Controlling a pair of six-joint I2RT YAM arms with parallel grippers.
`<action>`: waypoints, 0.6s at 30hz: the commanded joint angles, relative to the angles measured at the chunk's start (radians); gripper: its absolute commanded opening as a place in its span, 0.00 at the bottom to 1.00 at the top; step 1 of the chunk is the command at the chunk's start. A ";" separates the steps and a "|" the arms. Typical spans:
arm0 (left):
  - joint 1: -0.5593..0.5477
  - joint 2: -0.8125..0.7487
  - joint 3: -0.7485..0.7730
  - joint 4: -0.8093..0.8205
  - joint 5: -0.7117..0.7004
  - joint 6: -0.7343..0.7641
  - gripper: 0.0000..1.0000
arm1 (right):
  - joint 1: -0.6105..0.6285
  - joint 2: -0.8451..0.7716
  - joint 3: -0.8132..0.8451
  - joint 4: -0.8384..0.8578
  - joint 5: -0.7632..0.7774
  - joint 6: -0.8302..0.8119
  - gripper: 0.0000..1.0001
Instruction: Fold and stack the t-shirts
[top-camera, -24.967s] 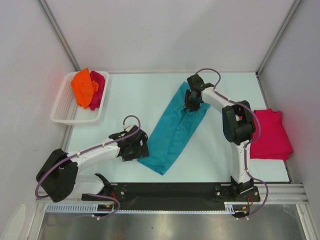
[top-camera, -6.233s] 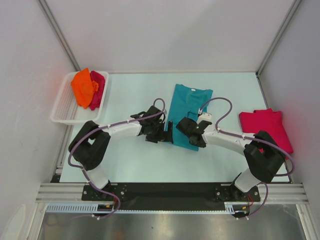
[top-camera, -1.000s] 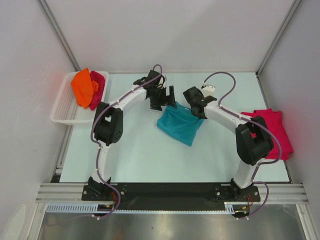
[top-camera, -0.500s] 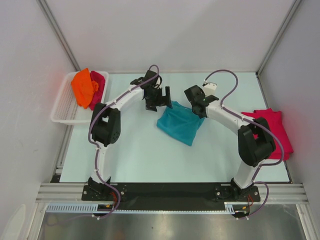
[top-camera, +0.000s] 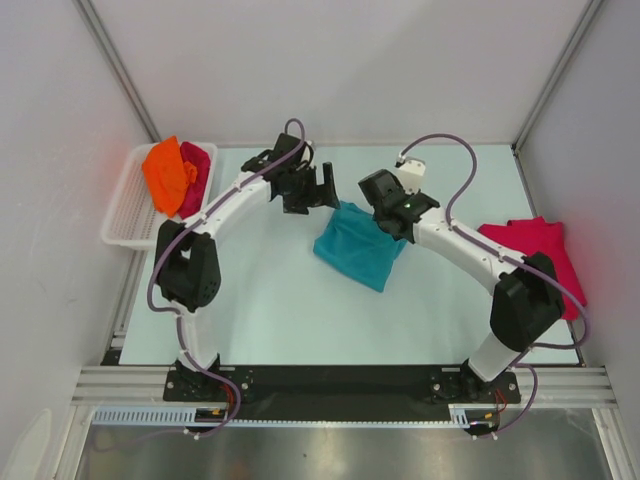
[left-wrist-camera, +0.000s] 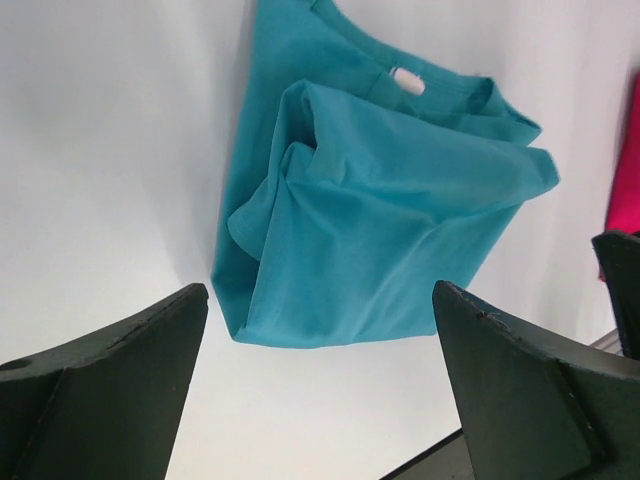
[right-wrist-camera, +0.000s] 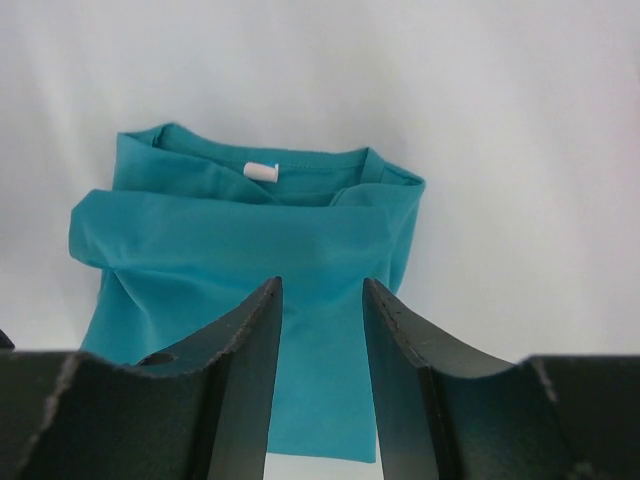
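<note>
The teal t-shirt lies folded into a small rough square mid-table. It also shows in the left wrist view and in the right wrist view, collar and white label at the far side. My left gripper hangs wide open and empty just beyond the shirt's far left corner. My right gripper is open and empty above the shirt's far right edge. A crimson-pink t-shirt lies folded at the right. The orange t-shirt and another crimson-pink one sit bunched in the basket.
The white slatted basket stands at the far left edge of the table. Grey walls close in on the left, back and right. The pink shirt's edge shows at the right in the left wrist view.
Both grippers have let go of the teal shirt's far edge and risen, the left also moving toward the far side. The teal shirt lies still.
</note>
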 joint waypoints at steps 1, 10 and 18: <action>-0.016 -0.041 -0.083 0.035 0.008 0.001 1.00 | 0.035 0.077 0.036 0.018 -0.034 0.014 0.42; -0.030 -0.039 -0.128 0.098 0.037 -0.001 1.00 | 0.037 0.206 0.099 0.047 -0.028 -0.034 0.42; -0.047 0.004 -0.105 0.099 0.054 0.005 0.99 | -0.019 0.277 0.116 0.099 -0.009 -0.069 0.41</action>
